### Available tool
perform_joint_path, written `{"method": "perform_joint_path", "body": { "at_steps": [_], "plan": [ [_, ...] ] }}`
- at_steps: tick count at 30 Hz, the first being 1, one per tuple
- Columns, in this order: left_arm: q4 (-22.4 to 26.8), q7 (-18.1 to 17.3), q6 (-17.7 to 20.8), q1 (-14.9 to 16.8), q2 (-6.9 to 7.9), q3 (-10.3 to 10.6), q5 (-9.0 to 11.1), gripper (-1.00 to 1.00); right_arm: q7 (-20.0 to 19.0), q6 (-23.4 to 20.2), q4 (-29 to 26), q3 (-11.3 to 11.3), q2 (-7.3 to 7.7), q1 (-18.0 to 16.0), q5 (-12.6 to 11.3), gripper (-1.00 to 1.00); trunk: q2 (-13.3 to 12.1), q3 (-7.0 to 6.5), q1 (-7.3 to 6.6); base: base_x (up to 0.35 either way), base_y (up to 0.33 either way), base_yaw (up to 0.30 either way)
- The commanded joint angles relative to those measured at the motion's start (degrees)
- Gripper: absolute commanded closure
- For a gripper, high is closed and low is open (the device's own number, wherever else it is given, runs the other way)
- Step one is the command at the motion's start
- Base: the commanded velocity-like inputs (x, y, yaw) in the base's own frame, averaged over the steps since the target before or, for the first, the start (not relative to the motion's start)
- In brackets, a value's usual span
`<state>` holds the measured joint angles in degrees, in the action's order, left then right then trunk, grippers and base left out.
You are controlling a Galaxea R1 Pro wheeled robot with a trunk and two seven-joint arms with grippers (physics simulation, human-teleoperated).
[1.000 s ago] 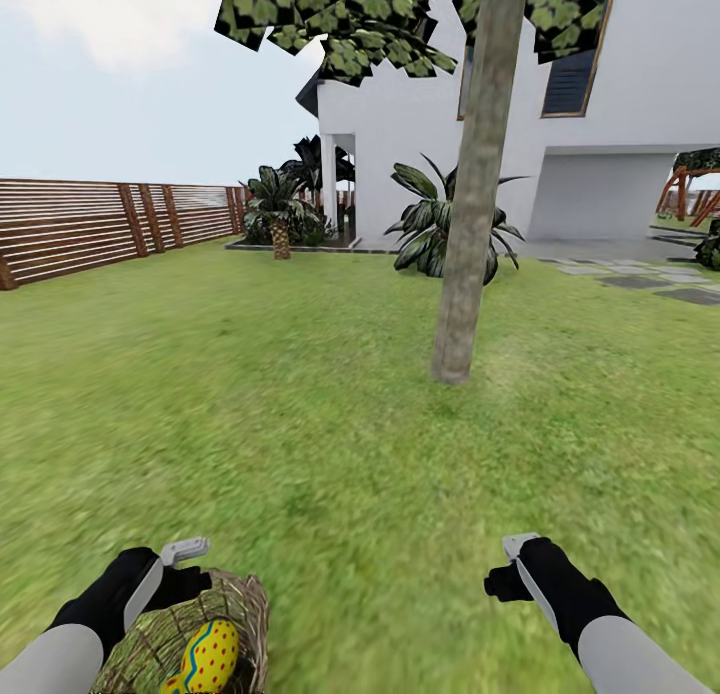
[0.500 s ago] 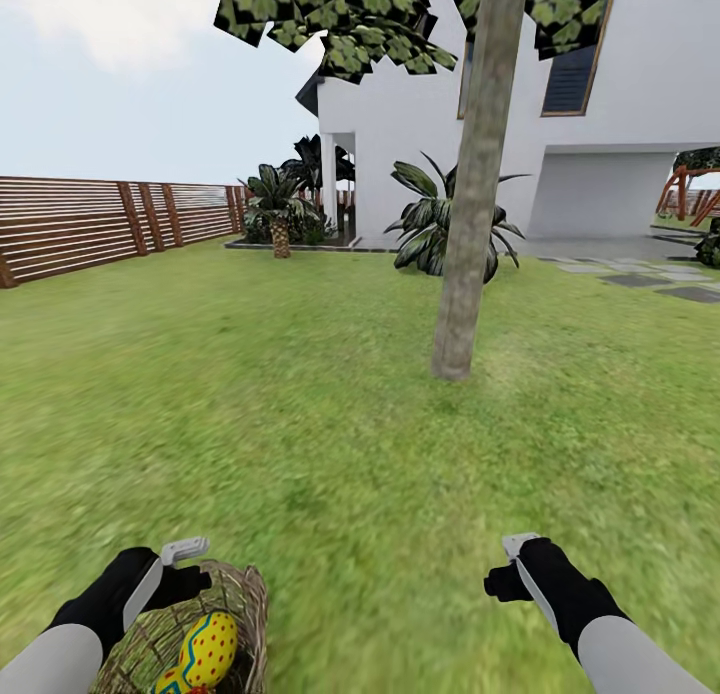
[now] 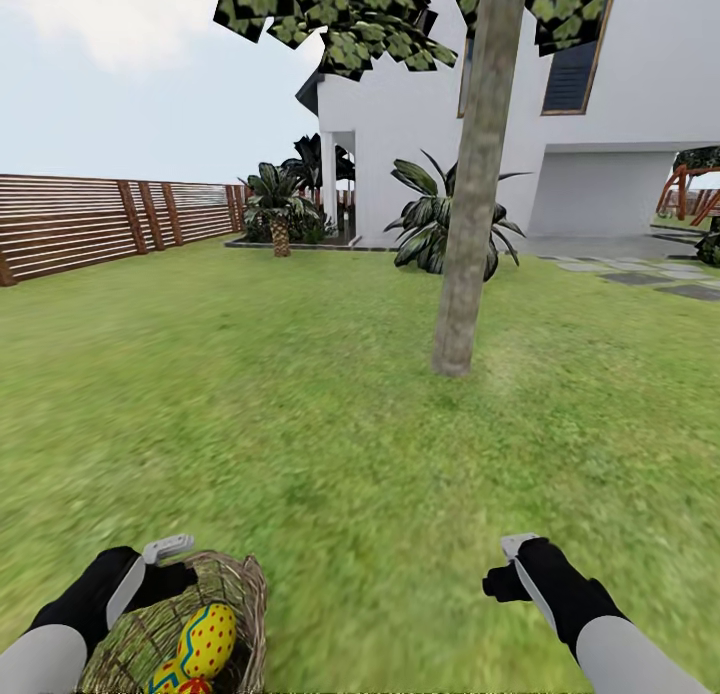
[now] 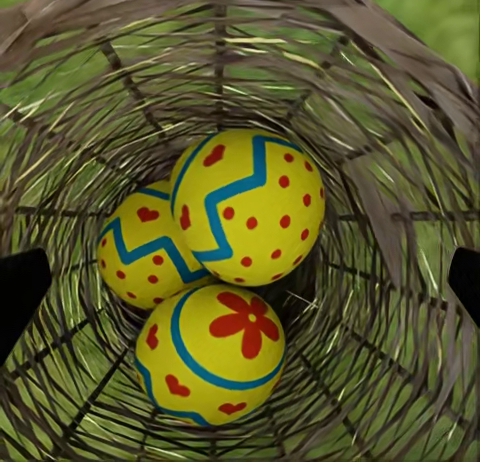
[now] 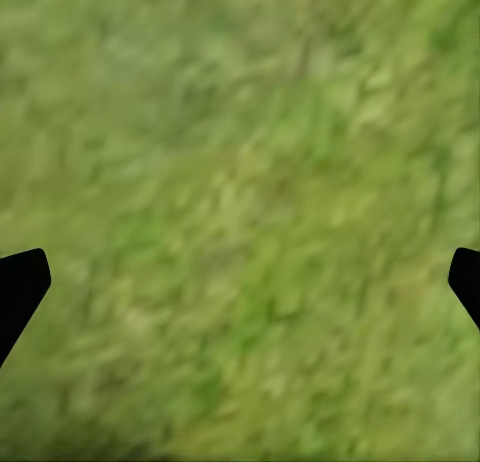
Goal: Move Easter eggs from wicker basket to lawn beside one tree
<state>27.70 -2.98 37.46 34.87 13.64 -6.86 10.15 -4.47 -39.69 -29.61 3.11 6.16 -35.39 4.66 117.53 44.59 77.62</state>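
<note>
Three eggs point(image 4: 240, 282) are seen in the basket point(image 4: 400, 132), directly beneath the wide-open, empty left end effector point(image 4: 240, 282).

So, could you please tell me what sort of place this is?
Apparently a home garden: a lawn bordered by a slatted wooden fence, with a white house and a tree.

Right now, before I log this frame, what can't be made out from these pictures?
- Wicker basket, head view: its lower part is cut off by the picture's edge.
- Easter eggs, left wrist view: the left one is partly hidden by the others.
- Lawn, right wrist view: blurred, no detail.
- Tree, head view: canopy cut off above.
</note>
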Motion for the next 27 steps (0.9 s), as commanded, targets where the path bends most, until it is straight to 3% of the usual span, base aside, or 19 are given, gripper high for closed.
{"method": "perform_joint_path", "body": {
  "at_steps": [1,27],
  "plan": [
    [0.07,-0.18,0.33,0.02,0.01,-0.49,0.04,-1.0,-0.45,-0.3,-0.1,0.29,0.05,-0.03,0.55,-1.0,0.44,0.24,0.22,0.0,0.0,0.0],
    [-0.01,-0.09,0.33,0.02,-0.59,-0.87,0.31,-1.0,-0.54,-0.3,-0.09,0.23,-0.05,-0.01,0.7,-1.0,10.87,4.91,5.93,0.0,0.0,0.0]
  ]
}}
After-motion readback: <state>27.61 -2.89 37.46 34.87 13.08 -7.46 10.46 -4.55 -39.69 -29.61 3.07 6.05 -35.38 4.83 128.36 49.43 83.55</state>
